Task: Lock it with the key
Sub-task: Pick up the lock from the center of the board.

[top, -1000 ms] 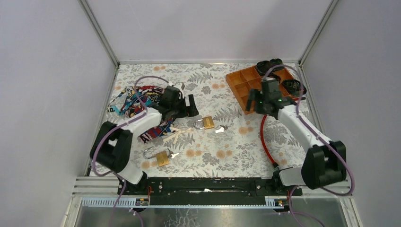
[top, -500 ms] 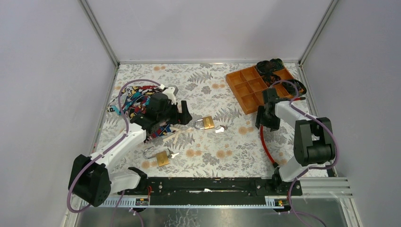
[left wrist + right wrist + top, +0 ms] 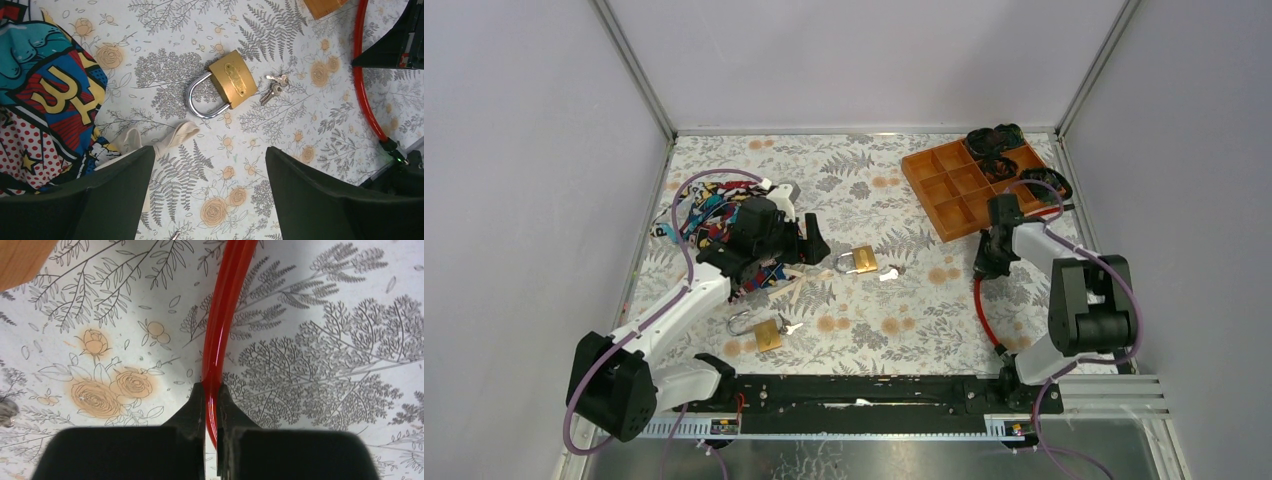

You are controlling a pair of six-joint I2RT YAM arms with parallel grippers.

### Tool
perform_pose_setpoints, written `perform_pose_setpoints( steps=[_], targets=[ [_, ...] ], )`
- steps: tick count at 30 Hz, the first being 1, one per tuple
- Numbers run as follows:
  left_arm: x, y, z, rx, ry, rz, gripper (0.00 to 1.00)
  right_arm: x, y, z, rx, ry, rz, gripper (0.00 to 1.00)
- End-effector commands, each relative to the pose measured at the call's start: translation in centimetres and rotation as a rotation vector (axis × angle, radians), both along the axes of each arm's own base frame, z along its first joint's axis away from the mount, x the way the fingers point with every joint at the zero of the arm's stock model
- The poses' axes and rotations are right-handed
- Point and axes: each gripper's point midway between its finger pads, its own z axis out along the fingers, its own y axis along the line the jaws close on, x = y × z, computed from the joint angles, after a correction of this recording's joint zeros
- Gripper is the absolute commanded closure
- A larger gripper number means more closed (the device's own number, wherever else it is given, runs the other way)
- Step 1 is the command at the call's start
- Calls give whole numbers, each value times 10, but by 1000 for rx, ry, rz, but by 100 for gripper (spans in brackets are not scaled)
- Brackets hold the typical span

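Oops, my right gripper (image 3: 211, 392) pulled back, now clamped on red cable (image 3: 225, 305); moving could yank it. My left gripper (image 3: 207, 162) wide open, empty, over padlock (image 3: 233, 85).

Orange compartment tray (image 3: 944, 186); black items (image 3: 994, 139) at its far corner; red cable (image 3: 225, 300) on its near side; patterned cloth heap (image 3: 707, 214) well left.

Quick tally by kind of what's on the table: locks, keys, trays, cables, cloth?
Padlocks: 2
Key bunches: 2
Orange tray: 1
Red cable: 1
Fabric pile: 1
Total: 7
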Motion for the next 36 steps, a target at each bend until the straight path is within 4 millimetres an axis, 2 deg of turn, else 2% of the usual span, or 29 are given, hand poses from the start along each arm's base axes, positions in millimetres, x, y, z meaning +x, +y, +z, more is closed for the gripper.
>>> perform_pose_setpoints(
  steps=[1, 4, 7, 10, 13, 16, 18, 22, 23, 27, 33, 34, 36],
  targets=[
    [2, -18, 24, -85, -28, -49, 14, 3, 0, 29, 24, -119, -73, 100],
    [-1, -33, 36, -160, -33, -103, 23, 3, 2, 61, 63, -251, -134, 100],
    [-7, -57, 53, -213, -81, -198, 28, 0, 15, 79, 160, -340, -188, 100],
    [-27, -96, 66, -270, -111, -356, 29, -4, 22, 95, 234, -404, -244, 100],
    [-52, -142, 78, -364, -97, -511, 28, -2, 40, 116, 392, -485, -308, 100],
    [-81, -191, 77, -363, -113, -684, 21, -3, 48, 141, 468, -556, -340, 100],
    [-91, -217, 73, -374, -95, -743, 15, -6, 51, 158, 475, -597, -336, 100],
    [-91, -254, 58, -415, -31, -772, 12, -15, 54, 190, 482, -666, -312, 100],
    [-91, -263, 62, -418, -46, -787, 12, -17, 56, 194, 491, -673, -306, 100],
    [-91, -282, 55, -400, -79, -812, 11, -21, 64, 205, 530, -691, -286, 100],
    [-77, -293, 35, -342, -150, -797, 14, -22, 74, 216, 565, -702, -238, 100],
    [-75, -296, 34, -332, -168, -800, 16, -22, 75, 218, 571, -699, -230, 100],
    [-70, -298, 32, -322, -198, -796, 25, -22, 78, 223, 584, -699, -215, 100]
  ],
)
